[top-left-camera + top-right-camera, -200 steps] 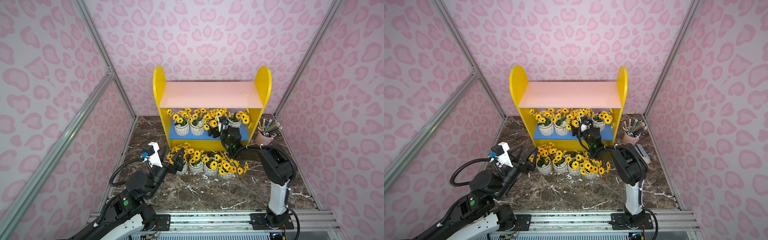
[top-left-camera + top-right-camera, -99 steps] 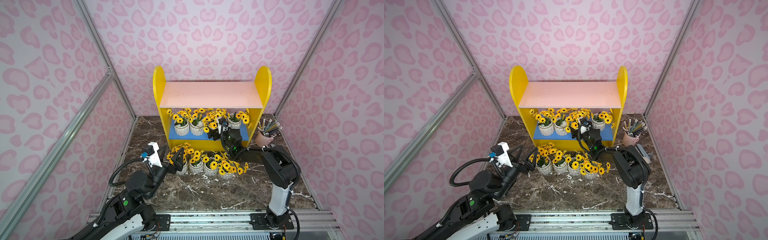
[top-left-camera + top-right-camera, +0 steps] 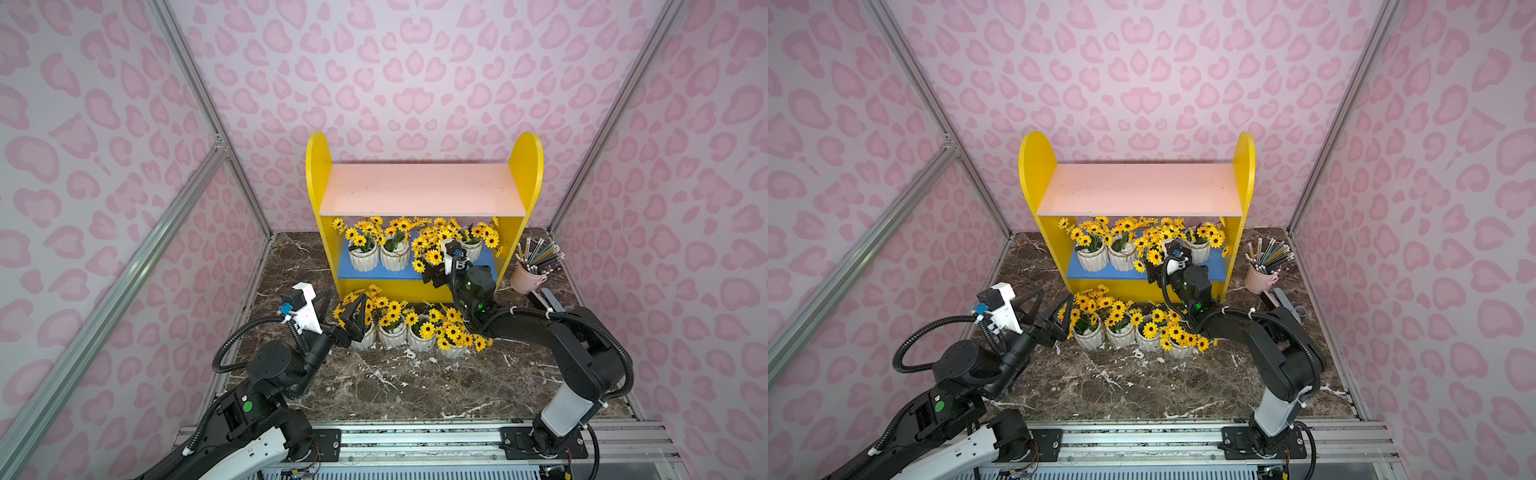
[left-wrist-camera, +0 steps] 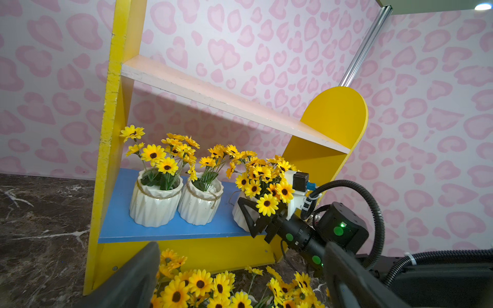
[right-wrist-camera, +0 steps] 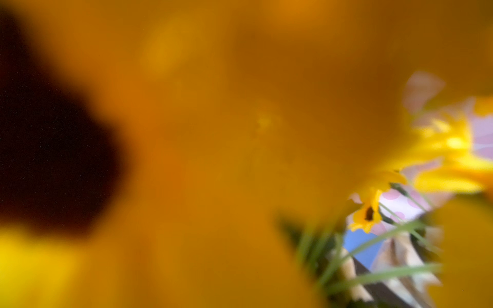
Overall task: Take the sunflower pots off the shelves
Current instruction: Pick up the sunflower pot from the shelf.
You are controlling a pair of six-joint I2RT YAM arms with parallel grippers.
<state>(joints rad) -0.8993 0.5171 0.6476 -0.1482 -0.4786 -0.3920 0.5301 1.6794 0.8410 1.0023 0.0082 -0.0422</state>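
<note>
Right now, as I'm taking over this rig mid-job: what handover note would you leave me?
Left gripper: open, empty, beside the floor pots.
Right gripper: jaws either side of the third pot at the blue board's front edge; whether it grips is unclear.
Floor pots: four, in a row before the shelf.
Other pots: three standing on the blue board.
Pink board: bare.
Done: four off.
Left: four, third pot first.

Yellow shelves (image 3: 527,166), pink upper board (image 3: 422,189), blue lower board (image 3: 374,275), pink-blotched walls (image 3: 415,62).
</note>
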